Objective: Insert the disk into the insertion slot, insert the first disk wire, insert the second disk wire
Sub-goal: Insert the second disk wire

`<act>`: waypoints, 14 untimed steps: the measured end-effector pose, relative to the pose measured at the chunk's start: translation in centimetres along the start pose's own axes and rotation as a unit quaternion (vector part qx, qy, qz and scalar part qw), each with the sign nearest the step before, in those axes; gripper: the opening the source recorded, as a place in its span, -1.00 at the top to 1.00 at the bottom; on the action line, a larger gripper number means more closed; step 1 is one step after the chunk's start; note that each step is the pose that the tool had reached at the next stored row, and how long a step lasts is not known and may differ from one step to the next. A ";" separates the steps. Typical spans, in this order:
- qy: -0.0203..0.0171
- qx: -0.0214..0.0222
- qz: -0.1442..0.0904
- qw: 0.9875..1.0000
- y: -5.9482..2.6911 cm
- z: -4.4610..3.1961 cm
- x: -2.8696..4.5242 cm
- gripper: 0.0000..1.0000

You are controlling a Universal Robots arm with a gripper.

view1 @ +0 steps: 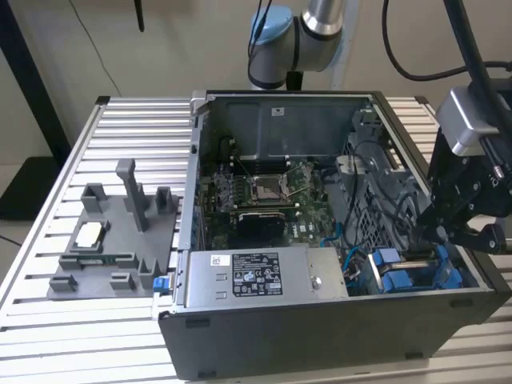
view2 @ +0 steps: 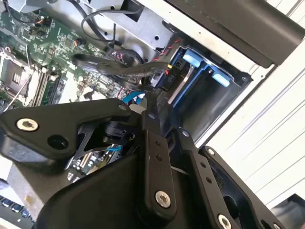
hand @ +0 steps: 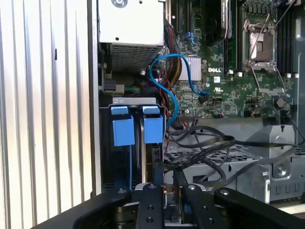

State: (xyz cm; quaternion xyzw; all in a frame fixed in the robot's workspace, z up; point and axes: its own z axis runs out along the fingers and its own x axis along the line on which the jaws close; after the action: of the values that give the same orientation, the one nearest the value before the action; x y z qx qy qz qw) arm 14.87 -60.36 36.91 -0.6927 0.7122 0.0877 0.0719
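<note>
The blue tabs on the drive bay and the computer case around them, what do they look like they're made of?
The blue tabs look like moulded plastic: solid bright colour, smooth matte faces. The computer case looks like sheet metal with a dull grey finish, thin folded edges and punched holes, though paint could hide the exact metal.

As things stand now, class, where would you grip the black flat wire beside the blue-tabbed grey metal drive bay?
On the black flat wire, probably its rigid connector near the blue tabs, coming through the open side of the case: the cable is limp and looped.
</note>
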 end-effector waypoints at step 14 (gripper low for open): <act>0.057 0.014 -0.002 0.998 0.08 -0.93 -1.75 0.52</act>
State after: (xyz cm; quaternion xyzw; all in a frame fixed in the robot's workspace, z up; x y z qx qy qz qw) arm 14.87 -58.87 38.21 -0.6972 0.7147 0.0376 0.0411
